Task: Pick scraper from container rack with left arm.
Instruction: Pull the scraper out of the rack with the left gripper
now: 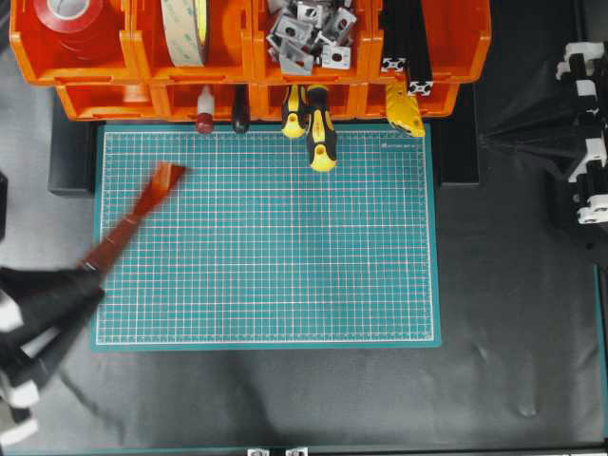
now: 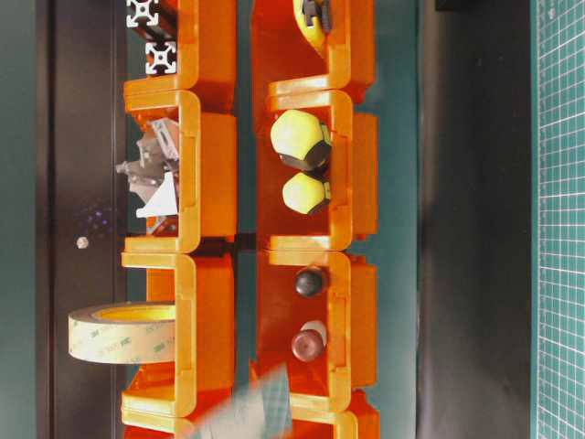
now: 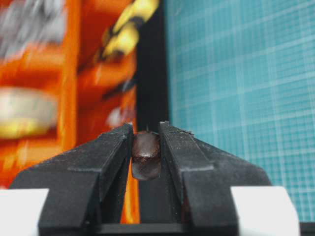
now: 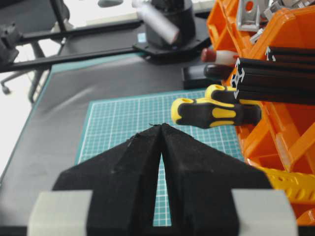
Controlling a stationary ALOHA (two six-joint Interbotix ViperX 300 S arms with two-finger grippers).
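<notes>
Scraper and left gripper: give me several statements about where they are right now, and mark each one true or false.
1. The left gripper is shut on the scraper. True.
2. The scraper sits in a bin of the container rack. False: it is out of the rack, held over the green cutting mat.
3. The right gripper holds a yellow-and-black screwdriver. False: its fingertips meet on nothing, and the screwdriver stays in the rack.
4. Two yellow-and-black screwdrivers stick out of the rack's lower tier. True.
5. The scraper looks sharp in the overhead view. False: it is motion-blurred.
</notes>
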